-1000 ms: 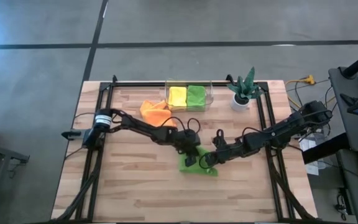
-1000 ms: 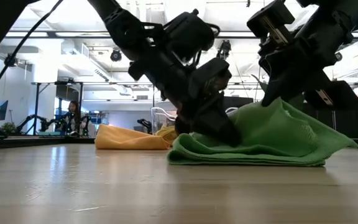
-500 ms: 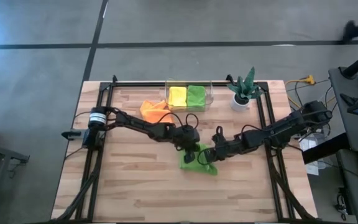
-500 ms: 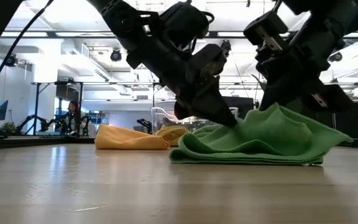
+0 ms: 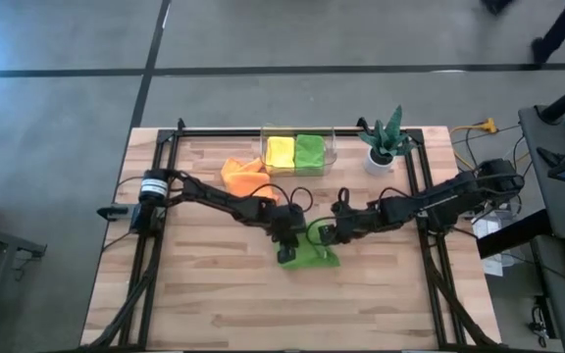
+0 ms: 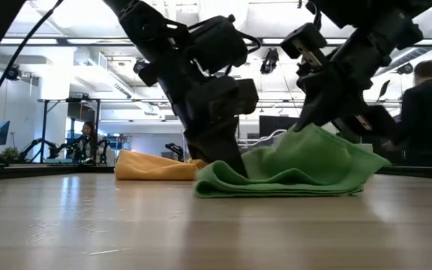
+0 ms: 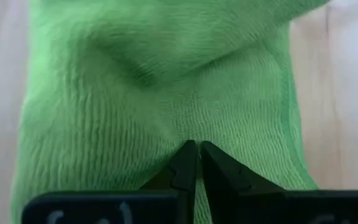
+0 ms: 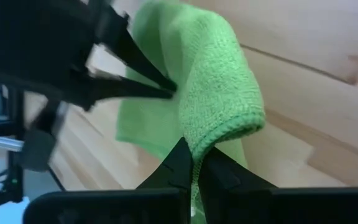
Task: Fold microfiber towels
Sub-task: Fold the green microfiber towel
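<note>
both jaws pinch green towel (image 5: 312, 255) mid-table (image 5: 204, 294); no readable labels.

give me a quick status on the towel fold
Left gripper shut, pinning green towel mid-table. Right gripper shut on its lifted edge. Orange towel waiting behind, nothing blocking.

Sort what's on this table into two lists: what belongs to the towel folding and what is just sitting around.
Part of the job:
- lime green towel, pinched by left end effector and right end effector
- orange towel
- yellow towel and second green towel, in the clear bin

Just lying about:
- potted plant
</note>
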Controlling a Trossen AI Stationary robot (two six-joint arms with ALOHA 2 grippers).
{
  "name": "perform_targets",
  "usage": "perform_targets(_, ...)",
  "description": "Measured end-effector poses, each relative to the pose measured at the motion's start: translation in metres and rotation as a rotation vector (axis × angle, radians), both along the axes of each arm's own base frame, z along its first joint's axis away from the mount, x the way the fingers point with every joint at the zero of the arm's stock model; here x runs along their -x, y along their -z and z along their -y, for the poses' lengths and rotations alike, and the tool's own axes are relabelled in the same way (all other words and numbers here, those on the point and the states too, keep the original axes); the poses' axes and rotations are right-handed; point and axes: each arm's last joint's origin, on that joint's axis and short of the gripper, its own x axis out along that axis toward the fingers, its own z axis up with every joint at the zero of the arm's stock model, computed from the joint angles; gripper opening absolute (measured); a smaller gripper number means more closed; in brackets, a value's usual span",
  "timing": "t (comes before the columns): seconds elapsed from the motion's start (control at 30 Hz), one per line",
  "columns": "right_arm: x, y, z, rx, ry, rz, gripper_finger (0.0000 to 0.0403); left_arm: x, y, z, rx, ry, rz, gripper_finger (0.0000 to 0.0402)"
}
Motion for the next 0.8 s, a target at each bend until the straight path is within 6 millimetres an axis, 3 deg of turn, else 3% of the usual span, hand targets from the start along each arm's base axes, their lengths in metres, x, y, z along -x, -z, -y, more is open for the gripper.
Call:
perform_targets(0.4, -0.005, -0.002, 0.018, 0.013, 0.033, 0.031, 0.0009, 0.005, -0.001, 0.013, 0.036, 0.049, -0.003, 0.0011)
perform_targets(0.7, -0.007, -0.004, 0.023, -0.008, 0.022, 0.052, 0.0009, 0.019, -0.064, 0.012, 0.027, 0.060, 0.167, 0.0011)
perform_targets(0.8, -0.008, -0.004, 0.023, -0.012, 0.026, 0.066, 0.0009, 0.026, -0.077, 0.011, 0.001, 0.058, 0.212, 0.0011)
